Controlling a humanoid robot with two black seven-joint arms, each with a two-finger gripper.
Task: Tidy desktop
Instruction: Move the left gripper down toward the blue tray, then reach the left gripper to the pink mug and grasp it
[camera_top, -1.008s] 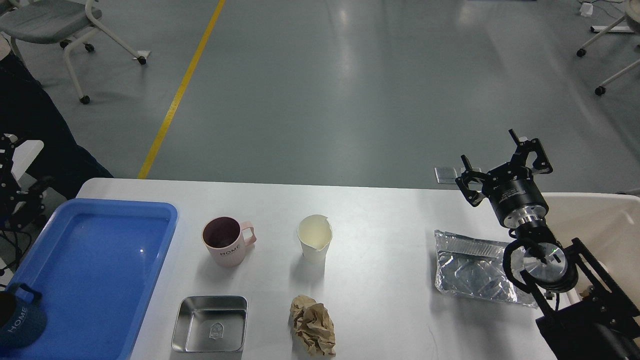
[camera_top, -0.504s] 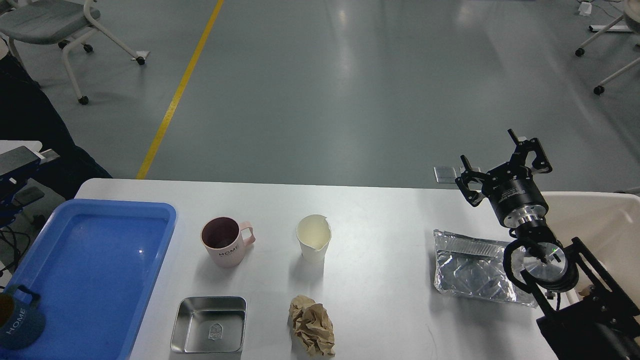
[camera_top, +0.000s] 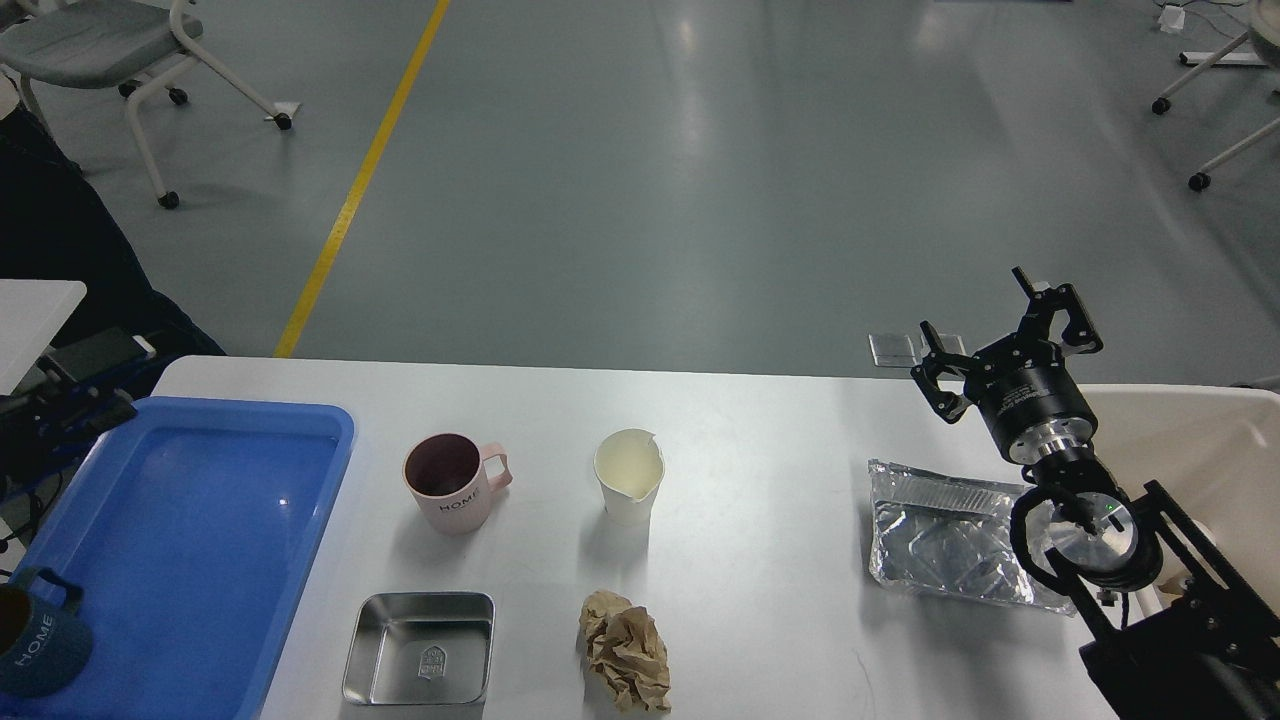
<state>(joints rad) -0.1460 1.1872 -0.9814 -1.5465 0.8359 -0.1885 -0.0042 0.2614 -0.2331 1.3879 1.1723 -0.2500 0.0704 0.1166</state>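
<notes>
The white desktop (camera_top: 760, 430) spans the lower half of the head view. On it stand a pink mug (camera_top: 452, 483), a white paper cup (camera_top: 629, 476) with a torn rim, a steel square dish (camera_top: 420, 648), a crumpled brown paper ball (camera_top: 626, 652) and a clear plastic bag (camera_top: 950, 535). My right gripper (camera_top: 990, 335) is open and empty, raised above the desk's far right edge behind the bag. My left gripper is partly in view at the far left edge.
A blue tray (camera_top: 190, 540) lies at the left with a dark blue mug (camera_top: 35, 635) in its near corner. A cream bin (camera_top: 1200, 450) stands at the right behind my right arm. Chairs stand on the floor beyond.
The right gripper has barely shifted. My left gripper at the left edge beside the tray has moved and turned. The items on the desk have not moved.
</notes>
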